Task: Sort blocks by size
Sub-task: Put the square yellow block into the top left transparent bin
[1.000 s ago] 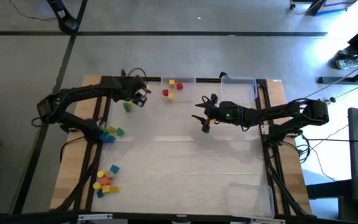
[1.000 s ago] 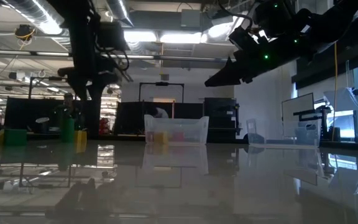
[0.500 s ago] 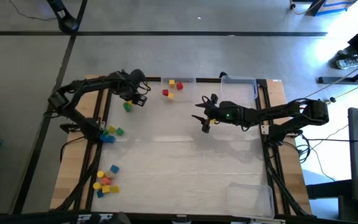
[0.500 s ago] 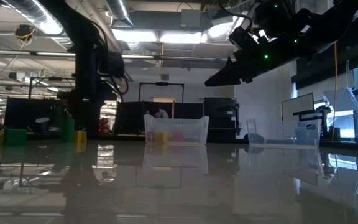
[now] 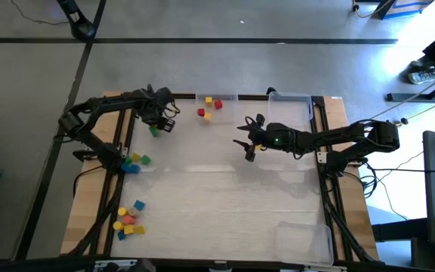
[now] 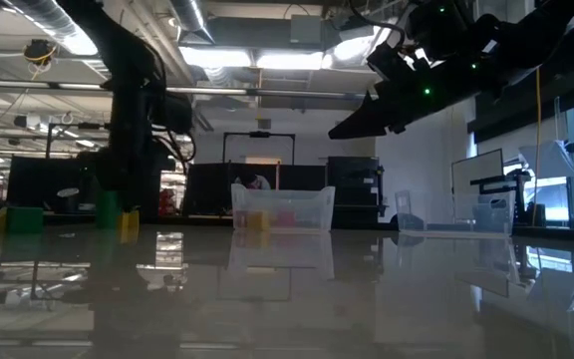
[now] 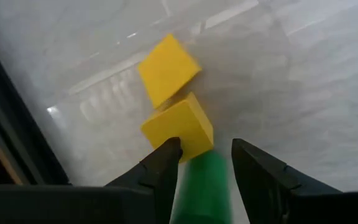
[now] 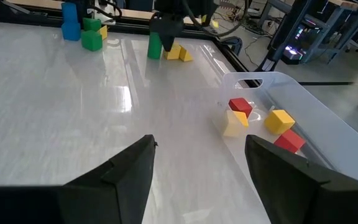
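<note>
A tall green block (image 7: 204,186) stands upright on the table at the far left, with two yellow blocks (image 7: 176,118) lying just beyond it. My left gripper (image 7: 205,149) points down over it, shut on it; the right wrist view shows the same green block (image 8: 155,45) under that gripper. My right gripper (image 8: 197,180) hangs open above the middle of the table (image 5: 248,147) with nothing between its fingers. Red and yellow blocks (image 8: 257,118) lie in a clear tray (image 5: 217,97) at the far edge. My left gripper has the green block's upper part (image 7: 188,171) pinched between its two fingers, one on each side. The fingers come from above, pointing down. The block stands upright with its base on the table.
Two clusters of mixed blocks lie along the table's left side (image 5: 134,160) and near left (image 5: 129,219). A second clear tray (image 5: 291,102) sits at the far right and a third (image 5: 304,242) at the near right. The middle of the table is bare.
My left gripper has come down toward the green block and shifted a little toward the table's left edge, tipping to point more steeply down. The green block has stayed where it was.
</note>
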Motion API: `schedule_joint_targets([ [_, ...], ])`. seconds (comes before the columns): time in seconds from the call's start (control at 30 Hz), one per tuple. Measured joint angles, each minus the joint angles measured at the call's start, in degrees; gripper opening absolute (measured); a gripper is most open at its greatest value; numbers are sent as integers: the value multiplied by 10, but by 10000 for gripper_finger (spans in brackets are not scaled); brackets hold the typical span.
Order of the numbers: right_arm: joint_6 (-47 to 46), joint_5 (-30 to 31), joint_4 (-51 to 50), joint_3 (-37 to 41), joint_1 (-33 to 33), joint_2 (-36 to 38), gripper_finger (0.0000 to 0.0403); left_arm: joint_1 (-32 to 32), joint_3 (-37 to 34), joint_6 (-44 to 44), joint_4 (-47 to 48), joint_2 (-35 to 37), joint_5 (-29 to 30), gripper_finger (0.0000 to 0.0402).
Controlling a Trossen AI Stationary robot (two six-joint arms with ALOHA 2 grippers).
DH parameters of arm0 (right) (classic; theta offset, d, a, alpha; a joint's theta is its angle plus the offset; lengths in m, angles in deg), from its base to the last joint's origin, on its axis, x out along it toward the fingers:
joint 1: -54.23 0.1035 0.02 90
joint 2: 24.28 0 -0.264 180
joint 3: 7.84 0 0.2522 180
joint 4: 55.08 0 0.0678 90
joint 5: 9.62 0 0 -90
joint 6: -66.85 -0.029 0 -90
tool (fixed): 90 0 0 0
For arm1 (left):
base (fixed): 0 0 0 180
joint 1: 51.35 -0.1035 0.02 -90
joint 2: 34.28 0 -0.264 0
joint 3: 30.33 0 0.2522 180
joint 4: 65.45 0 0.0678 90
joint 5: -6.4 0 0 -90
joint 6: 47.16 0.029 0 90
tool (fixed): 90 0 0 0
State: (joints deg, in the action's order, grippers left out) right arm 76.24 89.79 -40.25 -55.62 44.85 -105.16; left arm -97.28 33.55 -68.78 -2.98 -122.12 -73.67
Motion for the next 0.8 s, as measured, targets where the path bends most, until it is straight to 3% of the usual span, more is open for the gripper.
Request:
schedule_joint_targets([
  [0.27,30,0,30,0,0,0,250,0,-4,24,-23,1,-8,139],
  [0.37,29,0,33,0,0,0,250,10,-4,46,-46,1,-39,139],
  [0.67,30,0,29,0,0,0,250,84,-5,100,-124,-1,-116,139],
  [0.8,30,0,30,0,0,0,250,122,8,109,-104,2,-119,139],
])
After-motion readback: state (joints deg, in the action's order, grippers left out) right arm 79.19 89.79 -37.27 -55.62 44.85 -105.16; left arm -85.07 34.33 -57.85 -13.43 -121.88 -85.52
